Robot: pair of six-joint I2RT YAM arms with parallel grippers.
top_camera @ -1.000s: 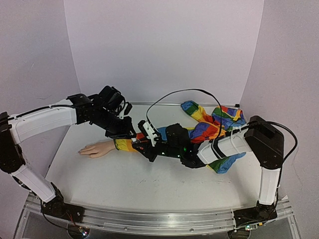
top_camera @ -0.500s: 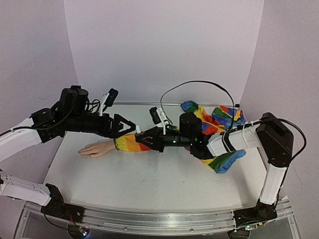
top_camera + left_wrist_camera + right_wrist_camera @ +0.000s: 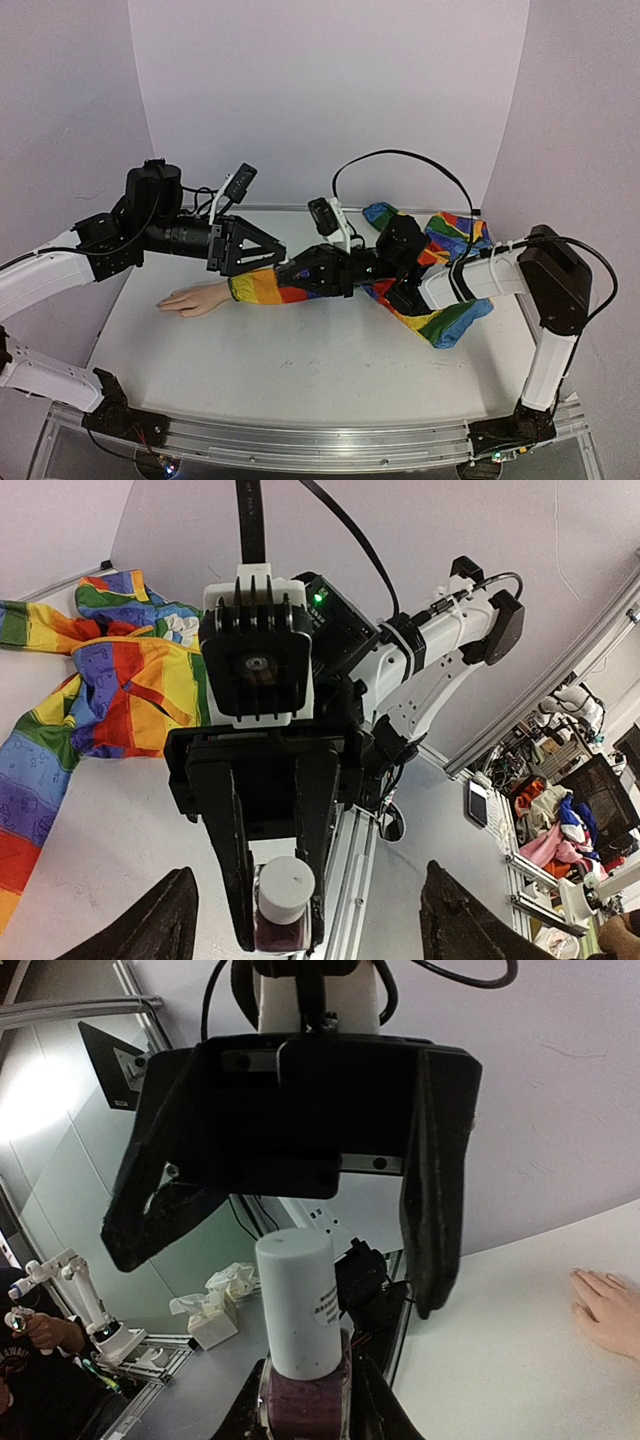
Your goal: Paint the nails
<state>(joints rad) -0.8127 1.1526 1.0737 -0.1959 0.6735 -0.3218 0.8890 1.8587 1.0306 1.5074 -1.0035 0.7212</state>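
Purple polish filled the white-capped glass bottle [image 3: 302,1345] clamped in your right pincer [image 3: 295,272]; your left pincer [image 3: 265,250] gaped facing it.

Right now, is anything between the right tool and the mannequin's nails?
Partly: the open left tool faces the white-capped purple polish bottle in the right tool head-on; the pale mannequin hand's nails lie beyond, off to one side, otherwise clear.

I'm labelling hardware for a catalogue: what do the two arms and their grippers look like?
Both arms have white link shells with black joints: left arm, right arm. The left gripper and right gripper are black with tapering fingers. A black cable loops above the right arm.
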